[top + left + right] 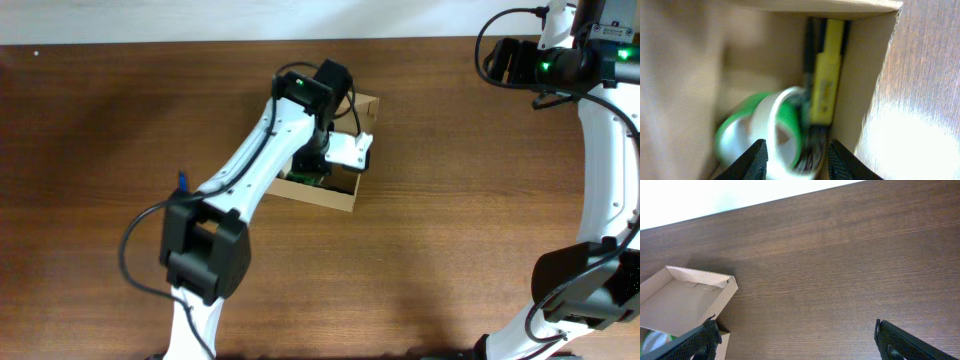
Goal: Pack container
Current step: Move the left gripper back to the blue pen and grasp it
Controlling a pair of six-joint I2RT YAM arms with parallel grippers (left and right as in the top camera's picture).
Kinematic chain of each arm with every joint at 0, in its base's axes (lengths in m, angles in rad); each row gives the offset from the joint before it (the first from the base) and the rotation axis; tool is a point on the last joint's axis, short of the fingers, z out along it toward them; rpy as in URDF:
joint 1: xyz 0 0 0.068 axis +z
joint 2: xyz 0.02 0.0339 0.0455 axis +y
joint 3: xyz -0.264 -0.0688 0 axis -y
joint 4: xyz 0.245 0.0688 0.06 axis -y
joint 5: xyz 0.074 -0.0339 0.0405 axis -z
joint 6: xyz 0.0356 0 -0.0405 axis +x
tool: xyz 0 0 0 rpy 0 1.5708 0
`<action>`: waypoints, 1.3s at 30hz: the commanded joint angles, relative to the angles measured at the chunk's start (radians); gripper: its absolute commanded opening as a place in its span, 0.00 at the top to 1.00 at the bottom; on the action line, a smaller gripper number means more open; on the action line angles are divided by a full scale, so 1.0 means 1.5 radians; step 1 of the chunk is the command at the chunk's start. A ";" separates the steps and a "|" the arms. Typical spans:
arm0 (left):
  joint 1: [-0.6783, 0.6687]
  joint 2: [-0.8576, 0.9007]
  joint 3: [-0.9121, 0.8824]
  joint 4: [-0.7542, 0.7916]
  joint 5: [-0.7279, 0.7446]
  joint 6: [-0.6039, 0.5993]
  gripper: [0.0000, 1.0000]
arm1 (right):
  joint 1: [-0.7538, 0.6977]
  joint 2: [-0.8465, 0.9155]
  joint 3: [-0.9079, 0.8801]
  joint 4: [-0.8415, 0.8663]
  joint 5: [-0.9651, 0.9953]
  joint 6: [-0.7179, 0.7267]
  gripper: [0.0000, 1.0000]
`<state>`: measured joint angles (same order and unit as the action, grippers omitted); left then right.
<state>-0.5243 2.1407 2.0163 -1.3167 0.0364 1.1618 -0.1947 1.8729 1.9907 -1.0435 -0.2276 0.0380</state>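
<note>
The container, a tan cardboard box (332,196), stands mid-table with its flap lid open; it also shows in the right wrist view (685,300). My left gripper (798,161) points down into the box (860,75) from above, with its fingers apart. A green and white tape roll (765,130) lies blurred just beyond the fingers, and I cannot see them gripping it. A yellow and black tool (826,75) lies along the box wall. In the overhead view the left gripper (338,158) is over the box. My right gripper (795,340) is wide open and empty above bare table.
The brown wooden table (480,220) runs up to a white wall at the back. The right arm (610,130) is at the far right, well away from the box. The left arm (250,160) crosses diagonally over the box's left side.
</note>
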 commanded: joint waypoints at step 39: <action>0.419 -0.161 -0.484 0.262 -0.030 -0.757 0.51 | -0.002 -0.014 0.013 0.000 -0.003 0.003 0.01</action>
<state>0.0841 1.9003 1.2995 -0.9394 -0.0051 0.0429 -0.1947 1.8729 1.9907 -1.0435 -0.2276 0.0444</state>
